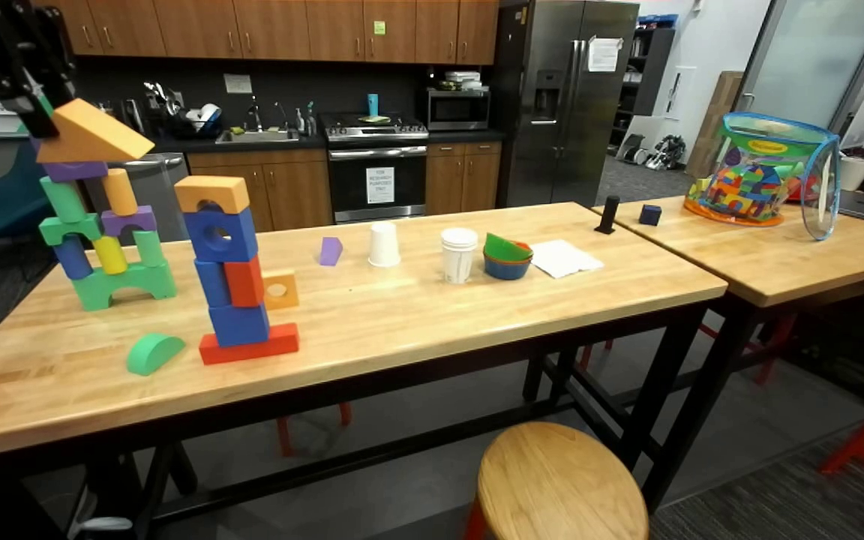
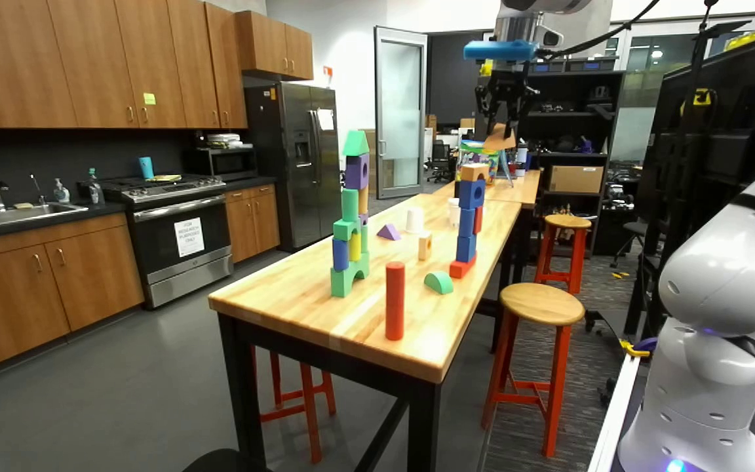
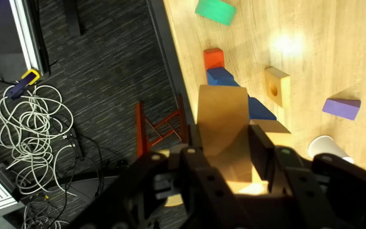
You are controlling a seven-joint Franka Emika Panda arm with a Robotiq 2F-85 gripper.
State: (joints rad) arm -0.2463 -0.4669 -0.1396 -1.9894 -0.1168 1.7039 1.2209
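A tan triangular block point(image 3: 222, 111) is pinched between the fingers of my gripper point(image 3: 226, 138), which is shut on it. In both exterior views the block point(image 1: 94, 131) is held up in the air, its sloped side facing up. Below it in the wrist view stands a tower of blue blocks point(image 2: 467, 224) and a red block point(image 1: 243, 282), partly hidden by the held piece. A tan arch block point(image 1: 213, 195) tops that tower, and a long red block point(image 1: 282, 341) forms its base. The held block and the arch appear apart in an exterior view.
A taller tower with a green arch base point(image 2: 351, 275) and a green triangle point(image 2: 356, 143) on top stands close by. Around lie a red cylinder point(image 2: 395, 301), a green half-round point(image 1: 154, 352), a tan holed block point(image 1: 280, 290), a purple block point(image 1: 331, 251) and white cups point(image 1: 384, 244).
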